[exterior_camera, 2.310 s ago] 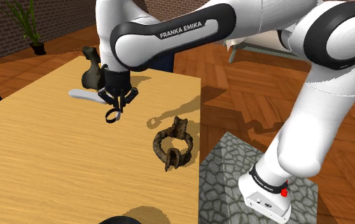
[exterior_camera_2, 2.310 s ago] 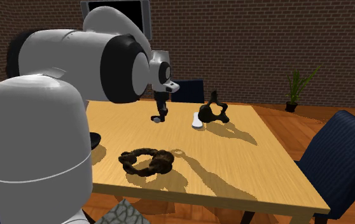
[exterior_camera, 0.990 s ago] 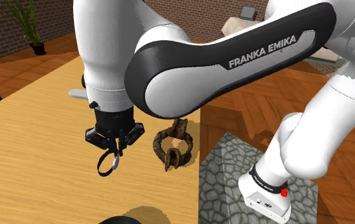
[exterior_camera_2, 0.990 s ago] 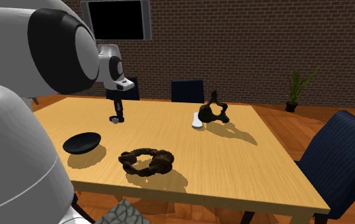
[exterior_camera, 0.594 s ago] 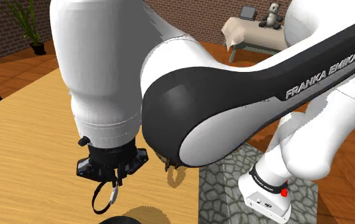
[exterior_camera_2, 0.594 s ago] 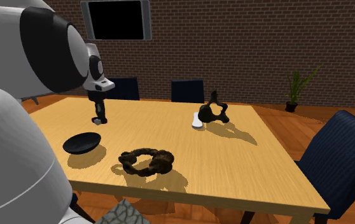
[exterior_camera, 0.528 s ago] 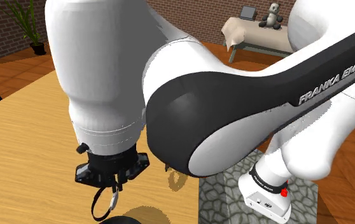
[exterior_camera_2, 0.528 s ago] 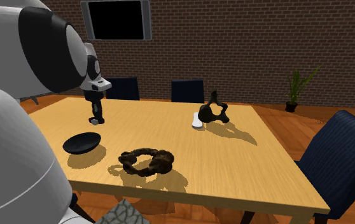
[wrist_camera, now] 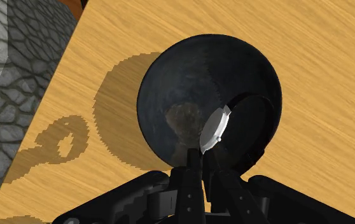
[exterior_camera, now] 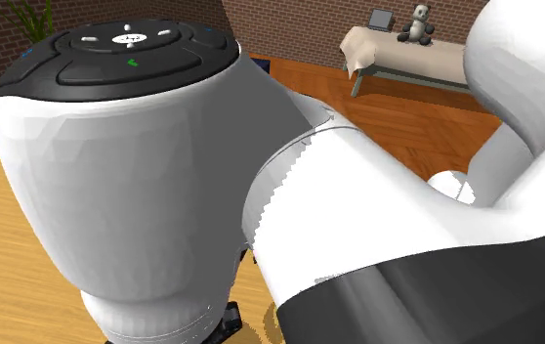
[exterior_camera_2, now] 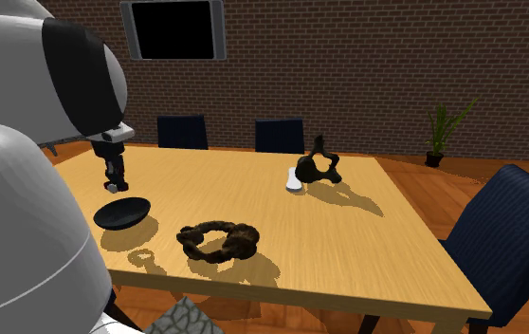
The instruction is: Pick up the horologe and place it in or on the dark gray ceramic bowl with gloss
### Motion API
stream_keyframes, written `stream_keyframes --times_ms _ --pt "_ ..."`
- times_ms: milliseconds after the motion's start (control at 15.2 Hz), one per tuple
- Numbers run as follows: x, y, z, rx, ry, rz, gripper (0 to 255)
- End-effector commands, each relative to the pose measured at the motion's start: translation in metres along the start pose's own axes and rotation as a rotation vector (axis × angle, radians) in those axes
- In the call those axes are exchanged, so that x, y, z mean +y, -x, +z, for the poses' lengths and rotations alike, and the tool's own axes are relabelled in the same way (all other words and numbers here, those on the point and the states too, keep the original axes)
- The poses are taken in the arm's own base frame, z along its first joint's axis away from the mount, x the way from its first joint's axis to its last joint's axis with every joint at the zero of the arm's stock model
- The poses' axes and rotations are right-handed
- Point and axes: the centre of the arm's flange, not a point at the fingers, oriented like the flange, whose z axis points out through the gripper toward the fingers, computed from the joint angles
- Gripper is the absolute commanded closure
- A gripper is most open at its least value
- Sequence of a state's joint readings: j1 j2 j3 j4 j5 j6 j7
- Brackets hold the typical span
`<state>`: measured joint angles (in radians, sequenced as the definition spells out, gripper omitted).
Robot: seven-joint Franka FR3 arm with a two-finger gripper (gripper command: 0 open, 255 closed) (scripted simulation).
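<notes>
Watch point(wrist_camera: 213, 130): pale face, black strap; pinched by the strap between the fingers of the gripper point(wrist_camera: 195, 164); hangs over the dark glossy bowl point(wrist_camera: 182, 70) on the wooden table point(wrist_camera: 322, 70), seemingly off-centre. Step in hand, as judged: release into bowl; best to centre over the hollow and lower close first, lest the watch strike the rim or bounce out.

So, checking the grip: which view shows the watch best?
Wrist view: the watch sits clasped in the gripper over the dark bowl. Second exterior view: too small to tell. Shoulder view: the arm hides it.
</notes>
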<state>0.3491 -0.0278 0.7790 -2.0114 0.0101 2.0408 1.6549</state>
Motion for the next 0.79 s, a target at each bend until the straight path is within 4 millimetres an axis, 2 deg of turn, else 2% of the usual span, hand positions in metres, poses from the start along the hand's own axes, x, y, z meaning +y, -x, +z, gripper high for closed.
stream_keyframes --times_ms 0,726 --pt "-0.001 0.003 0.009 0.0 0.0 0.001 255" --pt "0.002 0.003 0.067 0.0 0.0 0.001 255"
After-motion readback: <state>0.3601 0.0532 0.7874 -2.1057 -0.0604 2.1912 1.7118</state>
